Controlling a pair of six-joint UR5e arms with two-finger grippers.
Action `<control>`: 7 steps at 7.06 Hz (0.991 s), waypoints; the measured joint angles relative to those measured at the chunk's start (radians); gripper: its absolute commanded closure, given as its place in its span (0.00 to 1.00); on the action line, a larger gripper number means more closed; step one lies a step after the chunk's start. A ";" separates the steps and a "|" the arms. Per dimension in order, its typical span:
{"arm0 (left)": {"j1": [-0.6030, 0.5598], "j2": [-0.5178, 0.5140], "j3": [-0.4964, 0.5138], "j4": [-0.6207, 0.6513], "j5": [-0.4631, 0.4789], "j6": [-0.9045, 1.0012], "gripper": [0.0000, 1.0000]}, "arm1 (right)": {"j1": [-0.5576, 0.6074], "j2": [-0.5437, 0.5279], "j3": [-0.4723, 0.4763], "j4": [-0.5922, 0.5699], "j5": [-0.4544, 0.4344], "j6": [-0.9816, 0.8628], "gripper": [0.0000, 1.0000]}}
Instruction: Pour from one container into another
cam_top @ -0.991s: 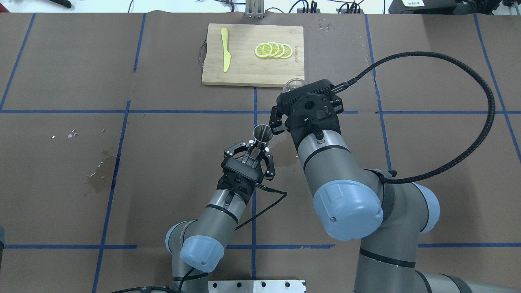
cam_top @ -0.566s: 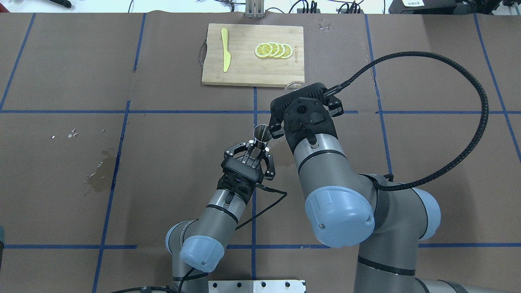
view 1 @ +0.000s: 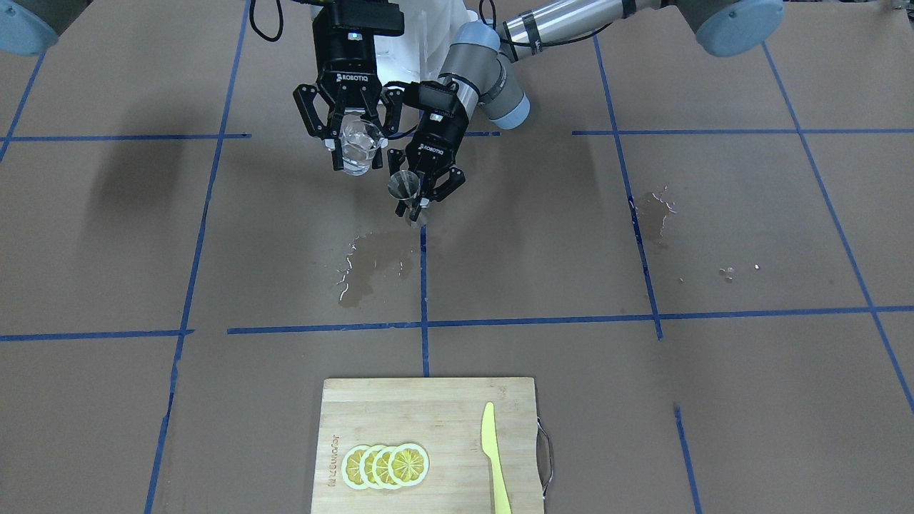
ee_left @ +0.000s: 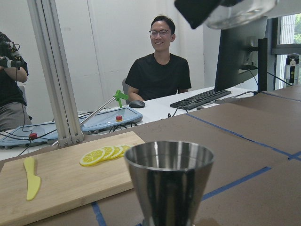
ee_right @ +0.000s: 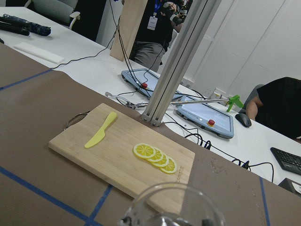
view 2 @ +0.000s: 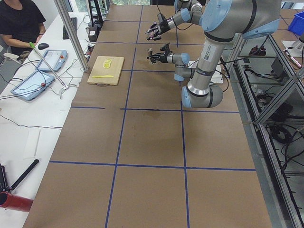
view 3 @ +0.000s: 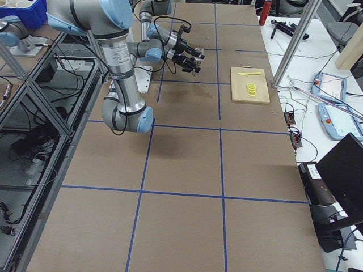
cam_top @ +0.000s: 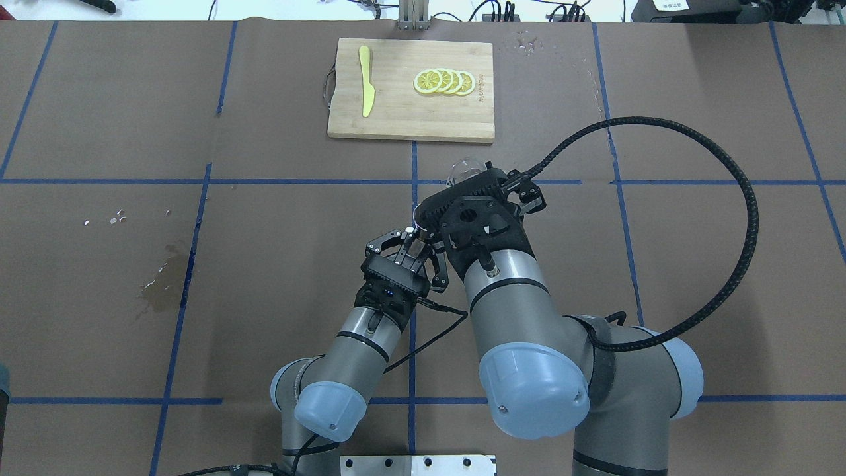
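Observation:
My right gripper (view 1: 355,153) is shut on the clear glass cup (view 1: 355,145), held in the air close to upright. The cup's rim shows beyond the wrist (cam_top: 464,166) and at the bottom of the right wrist view (ee_right: 174,207). My left gripper (view 1: 414,203) is shut on the waist of the steel jigger (view 1: 405,187), which is held upright well above the paper. In the left wrist view the jigger (ee_left: 169,183) fills the bottom centre, with the cup's base (ee_left: 235,9) higher and to its right. From overhead my right wrist hides most of the jigger.
A bamboo cutting board (cam_top: 396,112) lies at the far side with lemon slices (cam_top: 444,81) and a yellow knife (cam_top: 365,79). A wet patch (view 1: 371,268) marks the paper beyond the jigger. Another stain (cam_top: 162,291) is on my left side. Operators sit past the table's far edge.
My right arm has moved slightly back toward me, bringing the glass cup a little closer to the jigger. The left arm and the jigger have stayed still.

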 measured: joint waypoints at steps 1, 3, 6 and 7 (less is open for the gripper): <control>0.000 0.000 -0.001 0.000 0.000 0.000 1.00 | -0.004 0.001 -0.002 -0.013 -0.007 -0.020 1.00; 0.001 0.000 -0.003 0.001 -0.001 0.000 1.00 | -0.005 0.002 -0.006 -0.021 -0.010 -0.060 1.00; 0.001 -0.001 -0.004 0.001 -0.001 0.000 1.00 | -0.007 0.011 -0.012 -0.038 -0.010 -0.099 1.00; 0.001 -0.001 -0.004 0.001 -0.001 0.000 1.00 | -0.007 0.027 -0.016 -0.060 -0.010 -0.107 1.00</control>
